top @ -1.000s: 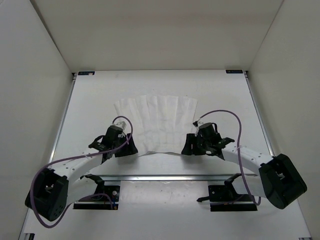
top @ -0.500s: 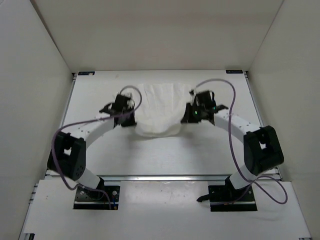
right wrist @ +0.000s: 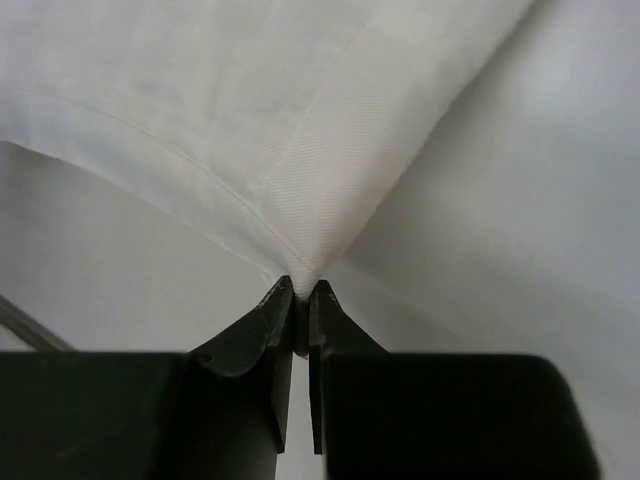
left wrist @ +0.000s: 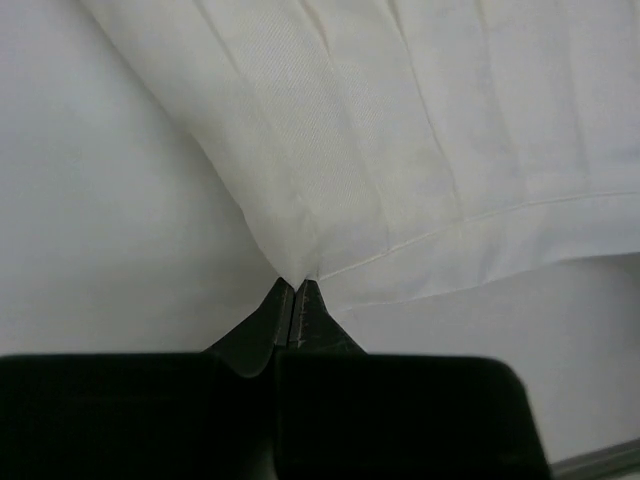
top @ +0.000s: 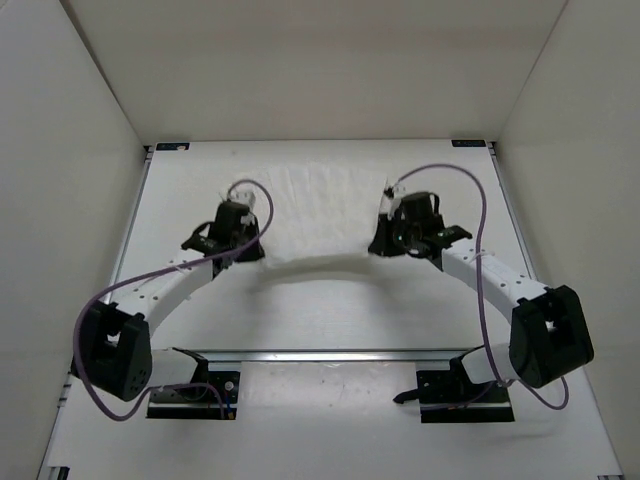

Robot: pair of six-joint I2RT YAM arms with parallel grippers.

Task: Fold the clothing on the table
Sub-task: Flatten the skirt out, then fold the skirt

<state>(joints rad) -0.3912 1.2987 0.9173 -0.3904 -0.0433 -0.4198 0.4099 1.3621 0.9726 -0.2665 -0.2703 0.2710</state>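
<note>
A: Both pinched tight, left gripper (left wrist: 293, 300) & right gripper (right wrist: 300, 300), each on a corner of the clothing (top: 318, 205), far-mid on the table (top: 330, 320). Near edge strung between 'em.
B: Tiny bite tho. Pull uneven & a corner prob slips, fold goes crooked.

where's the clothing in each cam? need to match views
Top external: clothing centre of frame, just above the middle.
Left wrist: upper right, corner pinched by left gripper.
Right wrist: upper left, corner pinched by right gripper.
Shared landmark: its hemmed edge.
</note>
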